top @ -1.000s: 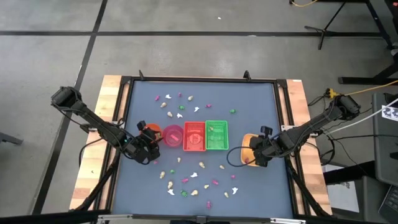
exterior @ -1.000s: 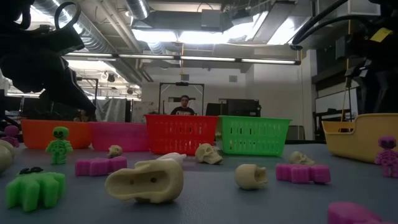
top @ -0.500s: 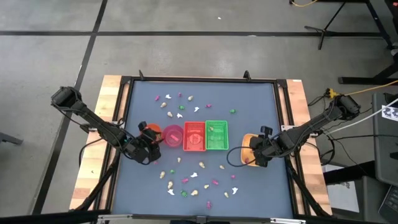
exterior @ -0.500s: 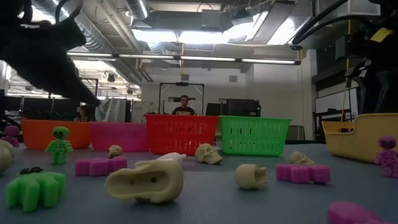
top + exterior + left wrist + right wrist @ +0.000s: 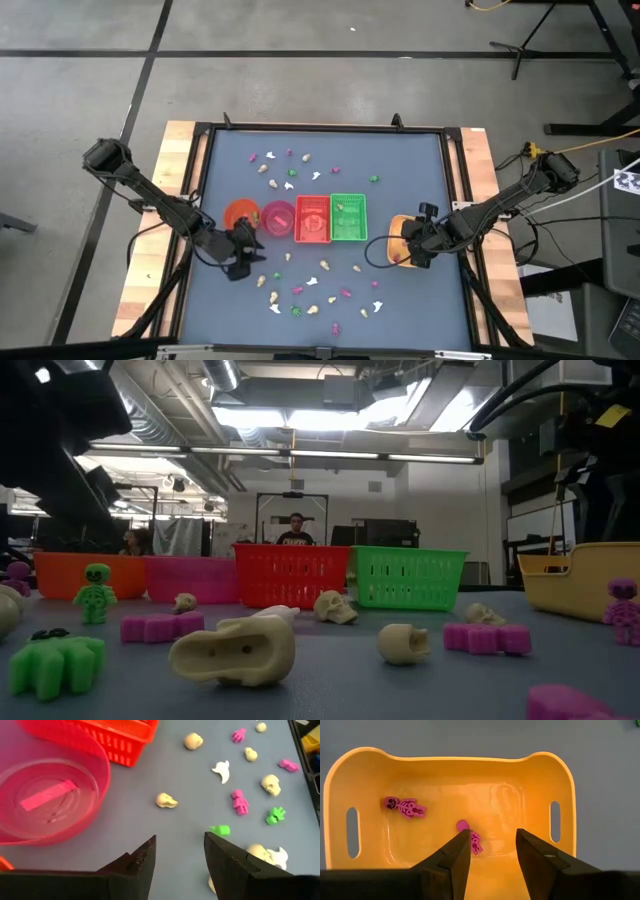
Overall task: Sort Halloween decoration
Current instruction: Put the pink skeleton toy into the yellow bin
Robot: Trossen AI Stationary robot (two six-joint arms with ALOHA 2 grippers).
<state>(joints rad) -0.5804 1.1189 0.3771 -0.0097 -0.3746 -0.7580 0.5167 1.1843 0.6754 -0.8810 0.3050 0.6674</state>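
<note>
Two grippers: we see both open, empty.
Left gripper (image 5: pixel 180 857): above loose trinkets (image 5: pixel 239 801), choosing.
Right gripper (image 5: pixel 492 851): over yellow tray (image 5: pixel 560 780); two pink skeletons (image 5: pixel 404 807) inside.

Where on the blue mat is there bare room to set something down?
Free: the blue mat's right far corner, beyond the yellow plastic tray, and its left far corner. Crowded: the strip of tiny plastic trinkets nearest the camera, and another scatter beyond the red basket.
</note>
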